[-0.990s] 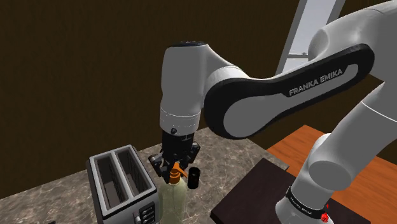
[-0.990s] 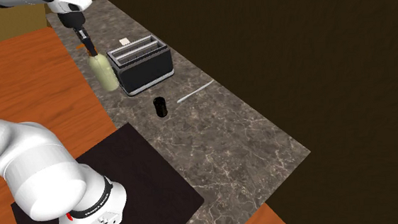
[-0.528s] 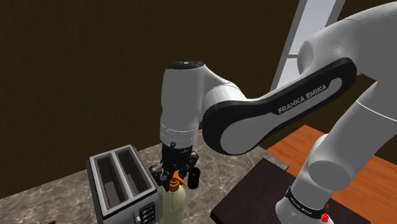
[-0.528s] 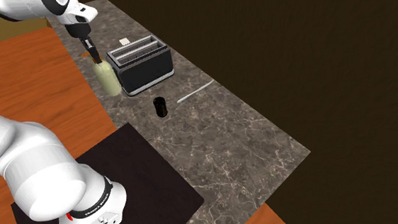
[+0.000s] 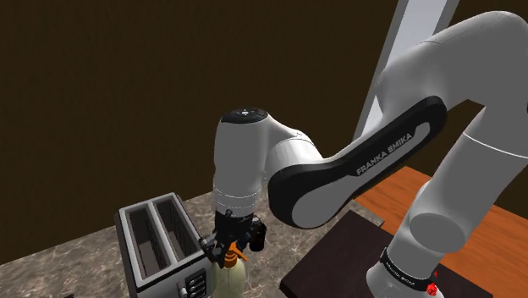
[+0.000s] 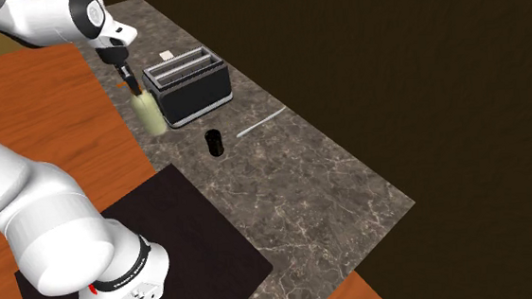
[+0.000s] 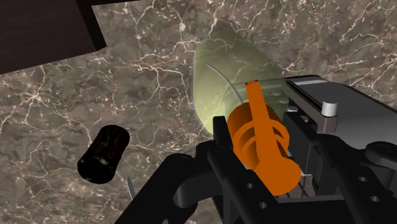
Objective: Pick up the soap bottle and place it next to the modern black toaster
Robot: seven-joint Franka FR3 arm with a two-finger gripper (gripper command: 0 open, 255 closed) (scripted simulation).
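- Black gripper (image 7: pixel 273 159) clamps its jaws on the orange pump (image 7: pixel 257 127) of a pale green soap bottle (image 7: pixel 229 70).
- The bottle stands upright at the marbled countertop's (image 6: pixel 295 189) edge, just beside the black toaster (image 6: pixel 192 89).
- A small black cylinder (image 6: pixel 215 141) sits nearby.

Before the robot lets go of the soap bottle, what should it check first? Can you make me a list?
1. Tool clasps the soap bottle by its orange pump: ok.
2. Bottle is right beside the toaster: ok.
3. Bottle hangs roughly upright: ok.
4. Bottle's base rests on the counter: cannot tell, so check this before opening.
5. Small black cylinder stands apart from the bottle: ok.
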